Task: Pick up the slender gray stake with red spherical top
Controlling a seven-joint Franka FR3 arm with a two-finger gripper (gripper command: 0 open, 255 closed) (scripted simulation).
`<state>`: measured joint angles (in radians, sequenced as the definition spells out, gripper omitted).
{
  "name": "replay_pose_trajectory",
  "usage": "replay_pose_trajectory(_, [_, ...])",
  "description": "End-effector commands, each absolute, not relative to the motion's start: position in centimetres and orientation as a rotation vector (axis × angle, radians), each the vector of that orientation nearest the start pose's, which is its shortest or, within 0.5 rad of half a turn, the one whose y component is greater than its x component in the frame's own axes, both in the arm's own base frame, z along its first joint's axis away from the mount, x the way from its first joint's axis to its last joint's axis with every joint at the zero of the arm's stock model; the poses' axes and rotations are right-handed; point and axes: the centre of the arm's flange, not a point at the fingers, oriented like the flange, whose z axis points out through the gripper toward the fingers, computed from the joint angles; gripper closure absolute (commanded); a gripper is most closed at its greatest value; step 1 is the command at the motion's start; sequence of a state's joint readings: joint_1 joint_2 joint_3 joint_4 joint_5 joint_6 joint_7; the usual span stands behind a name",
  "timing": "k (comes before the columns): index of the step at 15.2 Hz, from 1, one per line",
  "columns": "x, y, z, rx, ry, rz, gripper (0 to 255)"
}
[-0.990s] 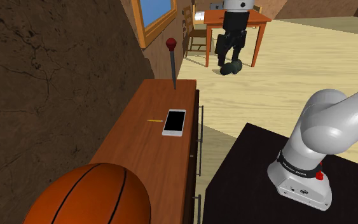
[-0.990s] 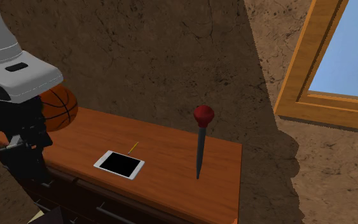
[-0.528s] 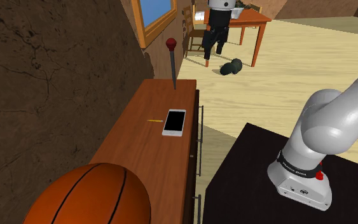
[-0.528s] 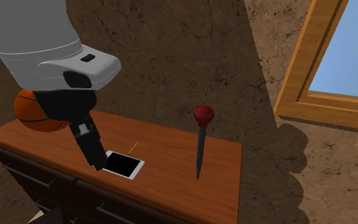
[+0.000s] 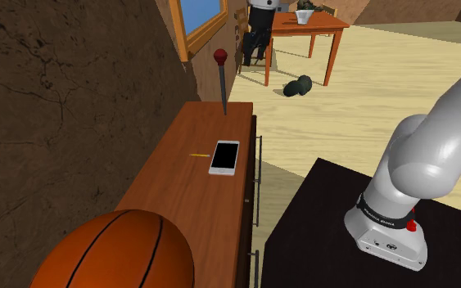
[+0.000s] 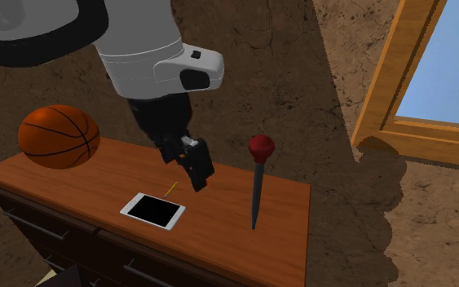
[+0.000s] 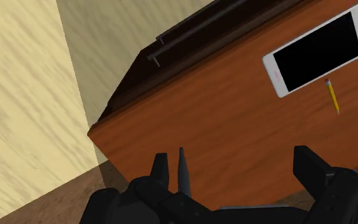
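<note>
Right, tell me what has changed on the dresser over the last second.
The gripper swung across the second exterior view from the left side, past the phone, and now hangs over the dresser just left of the stake. Its fingers stand open; nothing was taken hold of. The stake, phone, pencil and basketball stayed where they were.

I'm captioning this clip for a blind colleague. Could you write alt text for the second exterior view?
An open black gripper hangs over a wooden dresser, left in this view of an upright gray stake with a red ball top. A phone and a basketball rest further left.
</note>
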<state>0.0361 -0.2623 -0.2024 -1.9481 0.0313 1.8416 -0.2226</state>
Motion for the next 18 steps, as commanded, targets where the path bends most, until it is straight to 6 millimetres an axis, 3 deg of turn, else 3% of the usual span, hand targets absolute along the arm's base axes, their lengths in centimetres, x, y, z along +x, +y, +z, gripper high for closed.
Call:
replay_pose_trajectory(1, [51.1, -9.7, 60.7, -3.078, -0.128, -0.288, 0])
replay_pose_trajectory(11, [62.2, -11.8, 63.4, -3.061, -0.347, -0.459, 0])
replay_pose_trajectory(18, [62.4, -11.8, 60.3, -3.060, -0.351, -0.462, 0])
